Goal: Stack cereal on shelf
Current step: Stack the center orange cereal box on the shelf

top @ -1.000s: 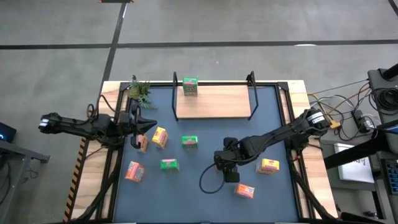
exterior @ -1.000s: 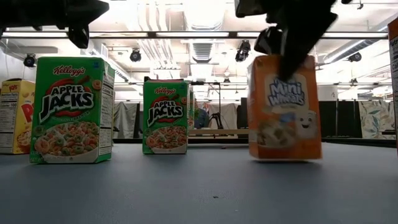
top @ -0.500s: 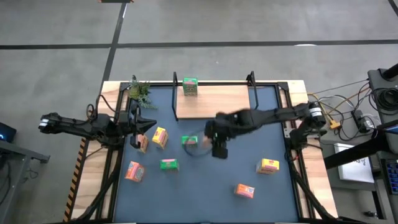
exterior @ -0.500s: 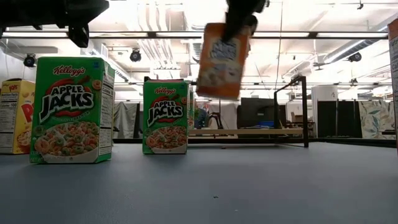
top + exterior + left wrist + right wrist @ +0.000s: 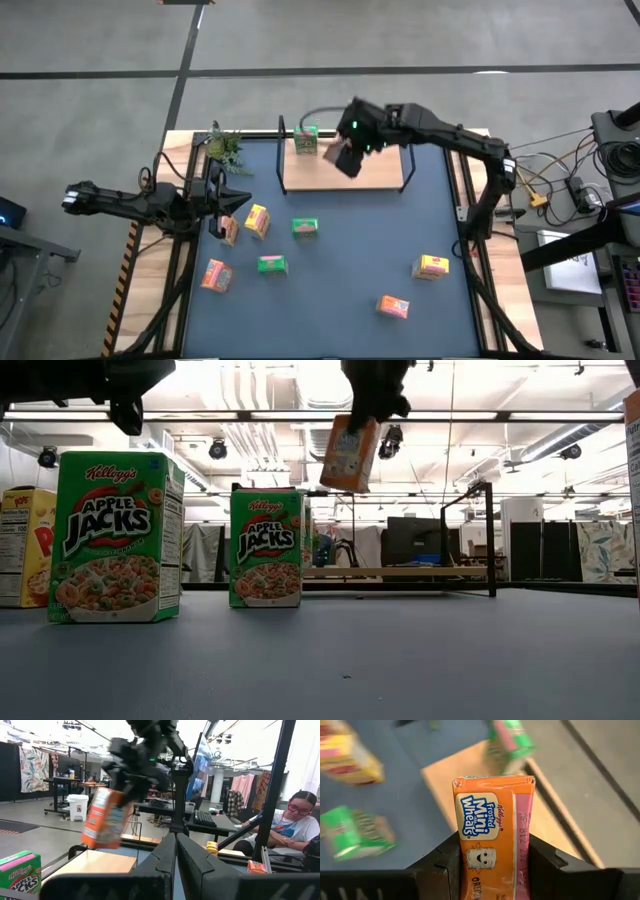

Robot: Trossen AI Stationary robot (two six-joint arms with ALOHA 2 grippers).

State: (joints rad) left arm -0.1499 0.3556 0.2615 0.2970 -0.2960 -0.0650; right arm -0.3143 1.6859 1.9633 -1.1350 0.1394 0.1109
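The dark-blue mat is lying flat and matte across the table, and at its far edge the shelf is sitting as a pale, smooth wooden board with thin black posts at both ends. Its long axis is running side to side, so boxes are meant to line up along it. One green box is already standing on the board near its left post.

The right arm is reaching over the shelf, and the right gripper is clamping an orange Frosted Mini-Wheats box between its two dark fingers, one on each broad face. The box is hanging in the air, tilted, just beside the green box and above the bare wood to its right. The coming move seems to turn on this: the free spot is lying straight below the claw, so the box likely needs levelling before lowering.

The box is glossy printed card, light and sharp-edged, and probably easy to tip.

The left gripper, fully closed and empty, is waiting near the mat's left edge, well apart from the shelf. Seven more boxes are scattered on the mat.
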